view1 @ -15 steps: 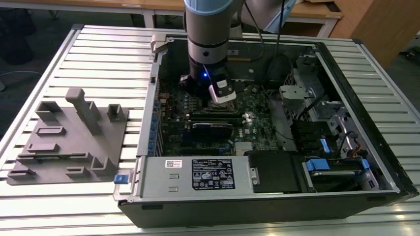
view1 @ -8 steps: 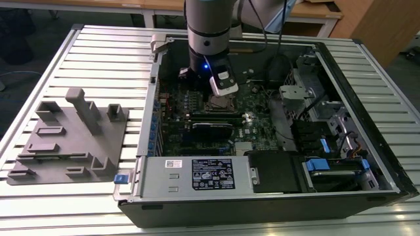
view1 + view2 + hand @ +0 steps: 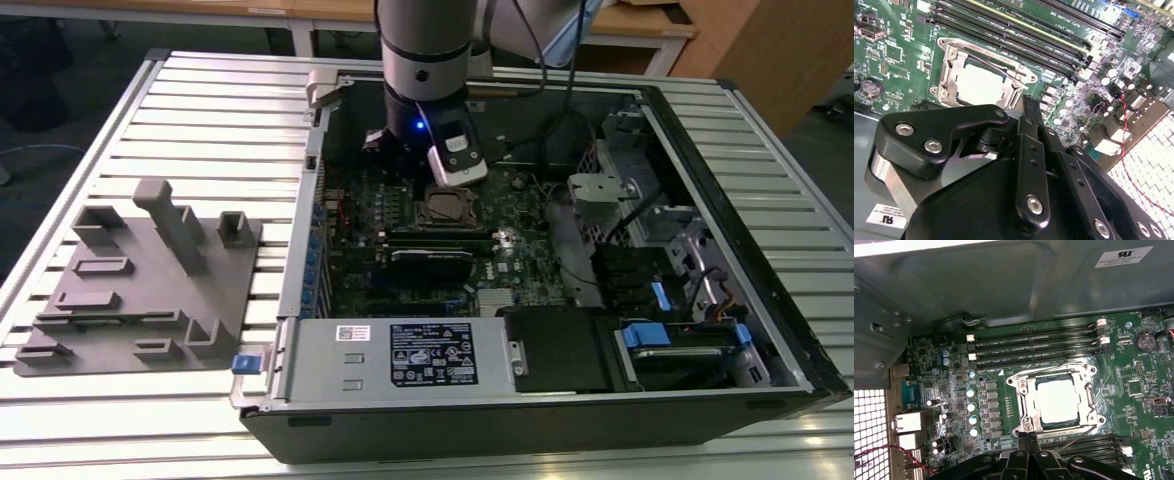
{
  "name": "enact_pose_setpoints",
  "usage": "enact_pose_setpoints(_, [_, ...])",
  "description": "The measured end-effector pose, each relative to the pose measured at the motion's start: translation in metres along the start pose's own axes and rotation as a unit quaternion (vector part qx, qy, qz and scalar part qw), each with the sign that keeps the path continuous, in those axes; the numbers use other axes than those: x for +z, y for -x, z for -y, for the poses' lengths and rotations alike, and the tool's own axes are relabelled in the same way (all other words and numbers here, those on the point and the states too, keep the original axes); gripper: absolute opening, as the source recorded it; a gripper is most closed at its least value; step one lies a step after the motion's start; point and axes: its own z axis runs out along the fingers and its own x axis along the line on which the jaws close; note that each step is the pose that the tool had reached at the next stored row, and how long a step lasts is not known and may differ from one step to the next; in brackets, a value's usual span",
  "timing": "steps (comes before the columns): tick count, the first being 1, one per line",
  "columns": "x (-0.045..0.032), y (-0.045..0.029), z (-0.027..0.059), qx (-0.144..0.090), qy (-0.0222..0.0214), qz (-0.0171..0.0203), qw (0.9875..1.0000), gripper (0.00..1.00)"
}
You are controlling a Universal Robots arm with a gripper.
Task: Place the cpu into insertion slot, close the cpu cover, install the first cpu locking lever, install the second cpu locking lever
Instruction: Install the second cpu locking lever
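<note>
CPU [image 3: 1056, 400], a pale silvery square, lies seated in the insertion slot [image 3: 1026, 390] near the centre of the green motherboard [image 3: 1004, 370], framed on all four sides by the silvery cpu cover [image 3: 1089, 390], which I see lying flat around the chip. In the second wrist view the same chip [image 3: 981, 82] sits at upper centre-left, its cover [image 3: 951, 67] edging it closely.

My gripper [image 3: 1031, 440] appears at the lower centre of the first wrist view; its two black fingers [image 3: 1024, 442] are pressed together tip to tip, clenched on nothing, just beside the near edge of the cover. A thin wire lever [image 3: 1074, 437] runs slantwise from that edge towards the finger tips; I cannot tell whether they touch it. In the second wrist view the fingers [image 3: 1029, 125] rise from the lower half of the frame to a point just below the socket.

Long black memory slots [image 3: 1036, 342] run parallel along the far edge of the socket, and another pair along the near edge, leaving narrow strips of bare board between. A column of small capacitors [image 3: 973, 405] stands beside the socket.

In the exterior view the arm [image 3: 427, 60] descends at upper centre into the open computer case [image 3: 747, 230], whose walls enclose the board. A grey fixture [image 3: 147, 280] rests on the slatted desk [image 3: 94, 420] at the frame's left, well apart from the case.
</note>
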Motion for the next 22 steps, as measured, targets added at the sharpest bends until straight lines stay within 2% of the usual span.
enact_pose_setpoints(10, [-0.0025,0.0023,-0.0008,0.0,0.0,0.0,1.0,0.11])
enact_pose_setpoints(22, [-0.0016,0.0185,-0.0037,0.003,0.0,0.0004,1.0,0.11])
